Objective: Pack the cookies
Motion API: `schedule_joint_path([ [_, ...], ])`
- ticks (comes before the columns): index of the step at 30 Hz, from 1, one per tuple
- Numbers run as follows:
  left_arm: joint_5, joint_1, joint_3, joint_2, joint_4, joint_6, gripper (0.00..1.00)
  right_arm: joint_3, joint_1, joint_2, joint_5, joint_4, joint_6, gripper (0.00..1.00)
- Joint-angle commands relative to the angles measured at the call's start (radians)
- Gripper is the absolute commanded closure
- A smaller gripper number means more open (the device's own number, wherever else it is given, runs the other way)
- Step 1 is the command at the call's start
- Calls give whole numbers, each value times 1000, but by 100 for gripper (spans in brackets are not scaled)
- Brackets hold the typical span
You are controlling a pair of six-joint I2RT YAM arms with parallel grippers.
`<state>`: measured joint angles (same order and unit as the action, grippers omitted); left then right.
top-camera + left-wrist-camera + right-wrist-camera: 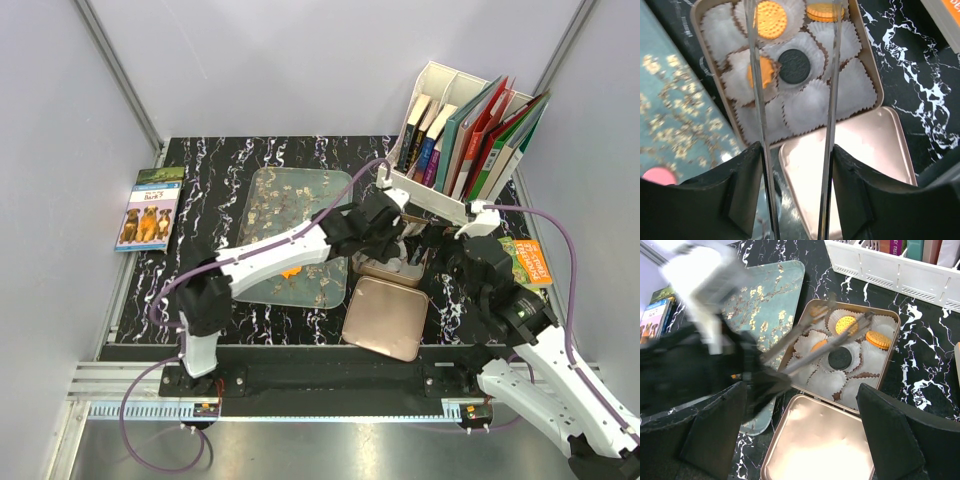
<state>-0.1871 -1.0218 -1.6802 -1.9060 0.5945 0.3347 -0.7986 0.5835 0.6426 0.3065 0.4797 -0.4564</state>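
I am hanging my left tool (795, 15) over the open tin (878, 85), its long clear fingers (758, 100) spread with nothing between them; from my wrist they are framing the black cookie (794, 65) lying in a paper cup (807, 107). Three orange cookies (770, 20) are sitting in cups in the same tin, and a pink cookie (657, 176) is lying on the floral tray (680, 125) beside it. My right tool (800, 405) is hovering spread wide and empty by the right side of the tin, and the lid (820, 450) is lying on the desk (930, 370) just beside the tin.
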Motion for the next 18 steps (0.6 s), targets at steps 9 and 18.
schedule_joint_path([
  [9, -161, 81, 325, 404, -58, 73, 65, -34, 3, 5, 11, -16, -1, 1],
  [18, -233, 301, 614, 720, 1, 144, 100, -4, 3, 35, -44, -73, -31, 0],
])
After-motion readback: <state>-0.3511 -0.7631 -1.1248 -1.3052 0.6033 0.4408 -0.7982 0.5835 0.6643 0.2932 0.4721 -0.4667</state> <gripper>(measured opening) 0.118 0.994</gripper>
